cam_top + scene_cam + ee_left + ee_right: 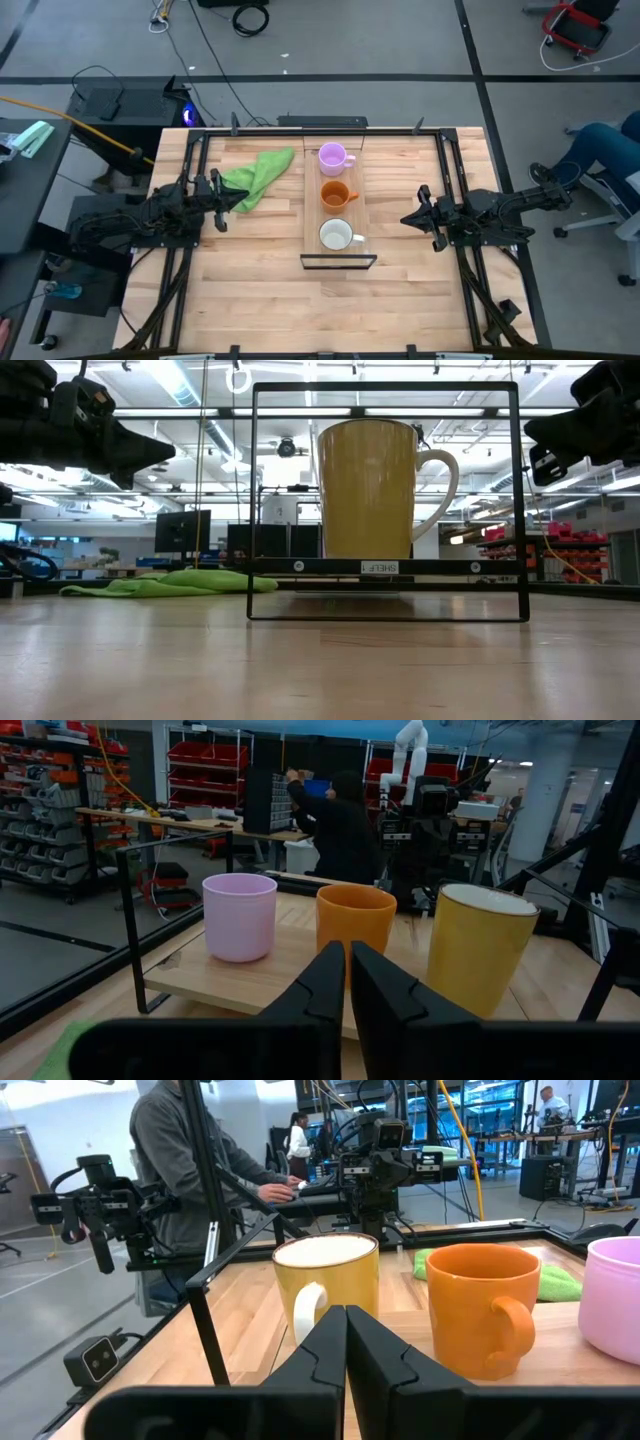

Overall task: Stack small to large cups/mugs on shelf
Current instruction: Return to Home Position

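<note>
Left hand (348, 952) and right hand (346, 1312) closed, empty, either side of shelf (312, 205)

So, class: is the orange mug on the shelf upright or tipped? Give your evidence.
Upright. From above, the orange mug shows its mouth facing up; both wrist views show it standing on its base on the shelf.

Three handled mugs: one light-purple mug (333, 156), one orange mug (335, 195), one yellow white-lined mug (337, 236). One long light-wood shelf (313, 215). One crumpled green cloth (258, 177). Two dark grippers: left gripper (232, 200), right gripper (408, 218).
</note>
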Robot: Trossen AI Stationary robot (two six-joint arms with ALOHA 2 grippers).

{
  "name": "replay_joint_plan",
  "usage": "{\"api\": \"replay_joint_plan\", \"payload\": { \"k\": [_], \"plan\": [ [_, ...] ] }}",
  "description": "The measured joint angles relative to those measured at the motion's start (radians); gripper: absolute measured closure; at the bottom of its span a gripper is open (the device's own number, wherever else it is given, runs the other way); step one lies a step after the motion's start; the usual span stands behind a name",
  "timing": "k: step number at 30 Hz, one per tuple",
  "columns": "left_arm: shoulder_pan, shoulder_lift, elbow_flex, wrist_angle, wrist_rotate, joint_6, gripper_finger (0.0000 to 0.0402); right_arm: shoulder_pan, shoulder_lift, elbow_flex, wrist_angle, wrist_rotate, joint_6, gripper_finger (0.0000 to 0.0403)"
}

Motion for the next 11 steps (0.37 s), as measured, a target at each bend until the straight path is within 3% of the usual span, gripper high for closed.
{"api": "replay_joint_plan", "payload": {
  "k": [11],
  "plan": [
    [0.000,0.000,0.000,0.000,0.000,0.000,0.0367,0.000,0.000,0.000,0.000,0.000,0.000,0.0389]
  ]
}}
